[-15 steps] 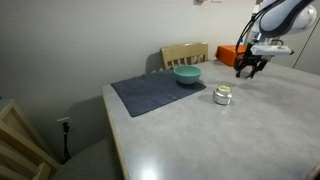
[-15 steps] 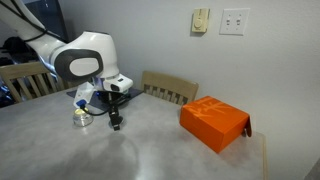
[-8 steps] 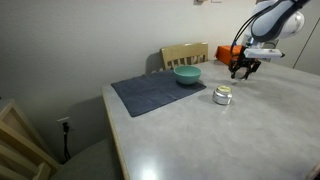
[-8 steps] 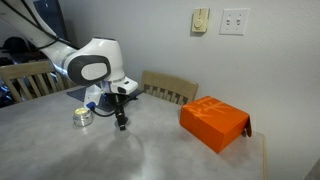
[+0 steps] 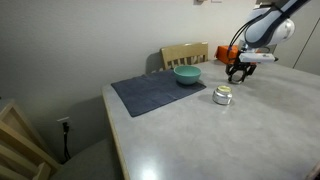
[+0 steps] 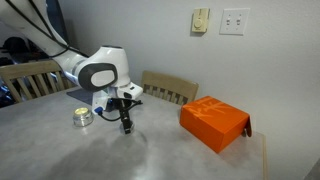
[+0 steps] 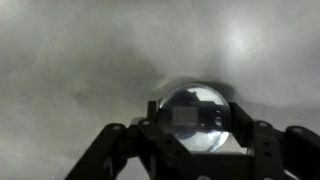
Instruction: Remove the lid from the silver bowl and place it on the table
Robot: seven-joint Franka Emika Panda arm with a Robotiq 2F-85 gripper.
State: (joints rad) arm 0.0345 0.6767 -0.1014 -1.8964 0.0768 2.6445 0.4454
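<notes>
My gripper (image 5: 238,74) (image 6: 126,125) is shut on the lid (image 7: 195,108), a small shiny domed silver cap held between its two black fingers (image 7: 247,128). It hangs just above the pale grey table (image 5: 200,140) (image 6: 160,160) (image 7: 60,60). The lid is too small to make out in the exterior views. The tiny silver bowl (image 5: 222,95) (image 6: 82,117) stands on the table a short way from the gripper, apart from it.
A teal bowl (image 5: 187,75) sits on the dark blue-grey mat (image 5: 150,93). An orange box (image 6: 213,123) (image 5: 230,55) lies on the table beyond the gripper. Wooden chairs (image 5: 185,53) (image 6: 168,88) stand at the table's far edge.
The gripper, holding the lid, has moved sideways away from the silver bowl towards the orange box and a little lower. The bowl has not moved.
</notes>
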